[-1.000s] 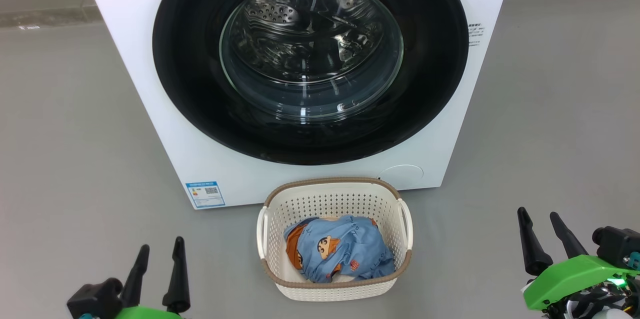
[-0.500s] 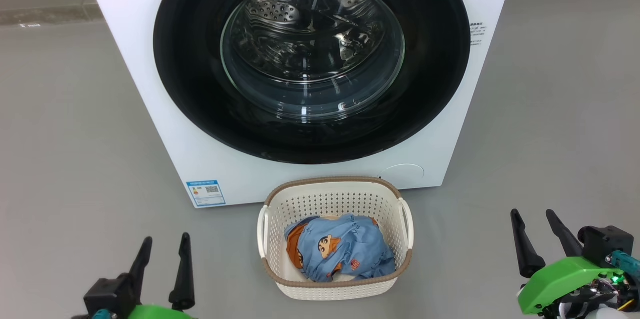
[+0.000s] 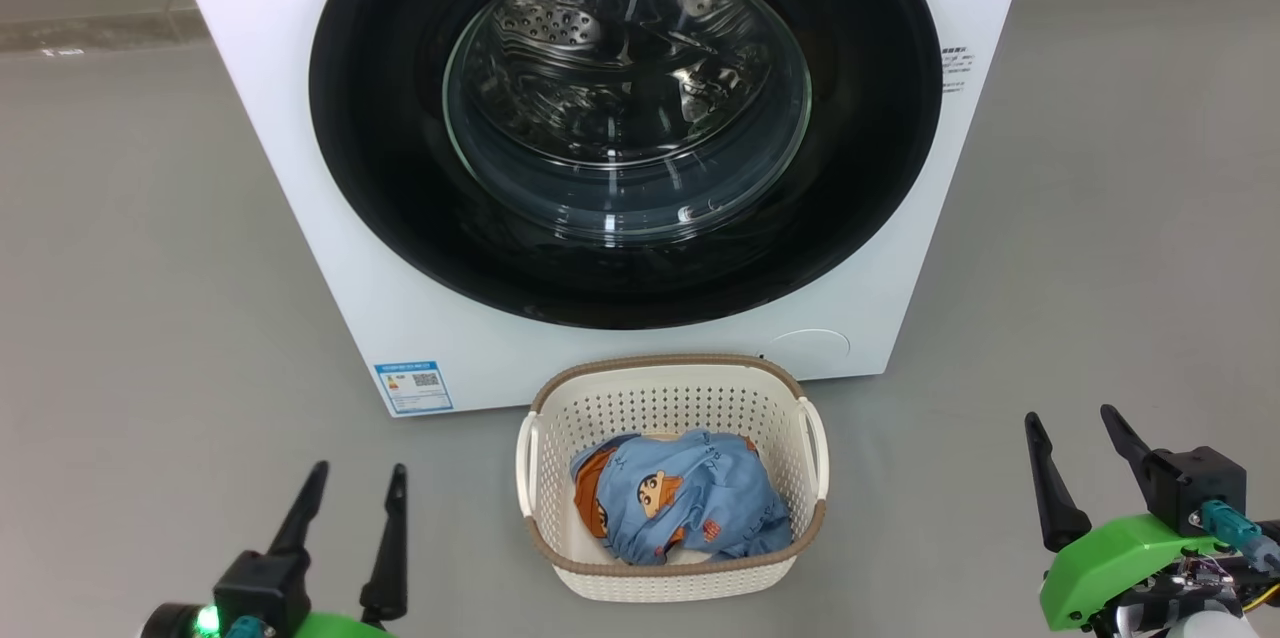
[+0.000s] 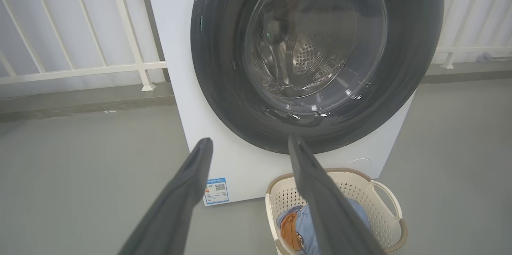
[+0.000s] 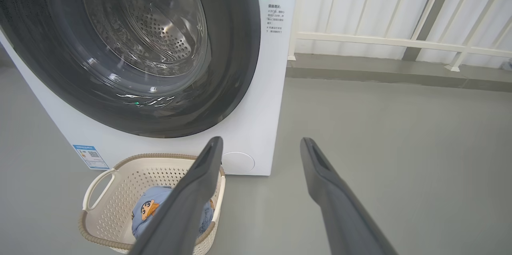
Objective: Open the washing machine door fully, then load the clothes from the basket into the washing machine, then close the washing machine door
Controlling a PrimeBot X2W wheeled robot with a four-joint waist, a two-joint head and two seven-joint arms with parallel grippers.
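The basket (image 3: pixel 665 361) sits on the grey floor (image 3: pixel 130 268), and everything else is easiest placed from it. Just behind it stands the washing machine (image 3: pixel 270 118), its white front close to the basket's far rim. Above and behind the basket, the washing machine door (image 3: pixel 380 178) lies against that front, glossy black around a glass porthole with the steel drum showing through. It looks shut, though I can't tell whether it is latched.

The clothes (image 3: pixel 690 503) lie bunched inside the basket, light blue with an orange patch and a cartoon print.

To the basket's left, the left gripper (image 3: pixel 358 468) hovers over the floor, its fingers apart with nothing between them. Well off to the basket's right, the right gripper (image 3: pixel 1069 413) hangs the same way, jaws wide and empty.

Behind the basket's left corner is a blue label (image 3: pixel 413 387), and behind its right corner a round cover (image 3: pixel 808 346).
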